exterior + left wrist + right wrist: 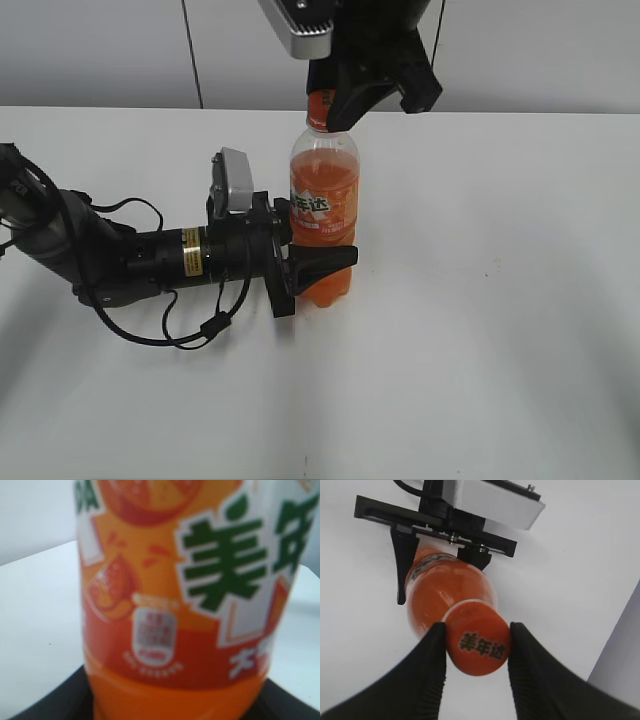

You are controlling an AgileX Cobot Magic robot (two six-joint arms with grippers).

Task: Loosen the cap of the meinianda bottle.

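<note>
The meinianda bottle [323, 200] stands upright on the white table [500, 320], full of orange soda, with an orange label. My left gripper [322, 252] is shut on its lower body from the left side. The left wrist view shows the label close up [185, 605], with the dark fingers [170, 707] at both lower corners. The orange cap [318, 108] tops the bottle. My right gripper [335, 108] comes down from above with its fingers on both sides of the cap. In the right wrist view the cap [477, 647] sits between the two black fingertips [477, 630], which touch it.
The left arm [120, 260] lies low across the table's left side with loose cables [190, 330]. A grey wall [520, 50] stands behind the table's far edge.
</note>
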